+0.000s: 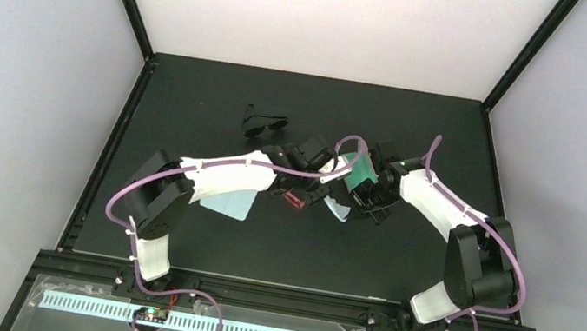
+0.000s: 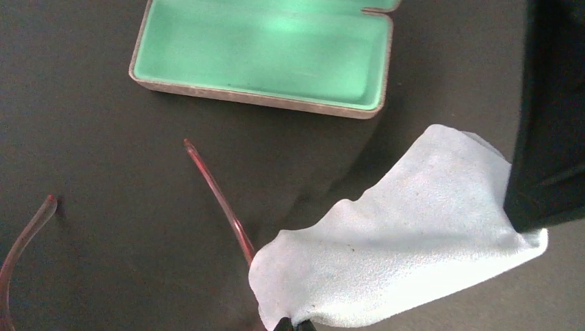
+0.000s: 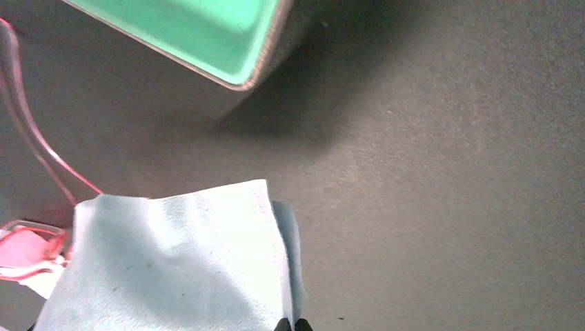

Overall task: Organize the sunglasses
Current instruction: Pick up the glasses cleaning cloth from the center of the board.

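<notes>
sunglasses [image 2: 218, 200] are judged light, fragile (2 thin arms); best held at the frame; left gripper [image 2: 293, 325] is clamped on cloth, right gripper [image 3: 293, 324] on cloth [image 3: 172, 262].

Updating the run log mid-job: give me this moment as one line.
left tool shut on cloth | right tool shut on cloth | case open

Cloth [image 2: 400, 234] and red sunglasses [image 2: 219, 200] block the near side of the open case [image 2: 262, 96]; its green inside stands free
</notes>
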You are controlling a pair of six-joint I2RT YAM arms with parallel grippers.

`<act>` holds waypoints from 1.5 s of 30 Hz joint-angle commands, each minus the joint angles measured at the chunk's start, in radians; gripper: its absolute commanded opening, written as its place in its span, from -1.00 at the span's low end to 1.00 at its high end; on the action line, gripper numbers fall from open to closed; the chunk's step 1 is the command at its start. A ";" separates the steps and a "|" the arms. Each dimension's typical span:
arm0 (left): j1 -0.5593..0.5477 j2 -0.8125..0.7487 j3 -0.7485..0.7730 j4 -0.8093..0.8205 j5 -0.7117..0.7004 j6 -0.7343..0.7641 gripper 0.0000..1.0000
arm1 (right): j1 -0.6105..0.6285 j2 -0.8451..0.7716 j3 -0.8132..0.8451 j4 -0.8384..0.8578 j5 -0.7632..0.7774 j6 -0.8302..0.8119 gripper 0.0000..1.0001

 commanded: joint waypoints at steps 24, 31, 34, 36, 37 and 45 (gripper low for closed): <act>0.129 0.358 0.496 -0.218 0.108 0.063 -0.97 | -0.064 0.093 0.039 0.084 -0.064 0.358 -0.98; 0.143 0.414 0.565 -0.245 0.103 0.036 -0.97 | -0.070 0.125 0.065 0.083 -0.044 0.396 -0.98; 0.144 0.443 0.601 -0.261 0.097 0.021 -0.97 | -0.077 0.130 0.067 0.089 -0.025 0.416 -0.98; 0.144 0.466 0.633 -0.274 0.095 0.008 -0.97 | -0.081 0.127 0.058 0.108 -0.016 0.436 -0.98; 0.144 0.477 0.650 -0.281 0.094 0.002 -0.97 | -0.084 0.123 0.052 0.118 -0.011 0.446 -0.98; 0.149 0.529 0.727 -0.287 0.081 -0.039 -0.97 | -0.105 0.116 0.031 0.145 0.022 0.478 -0.98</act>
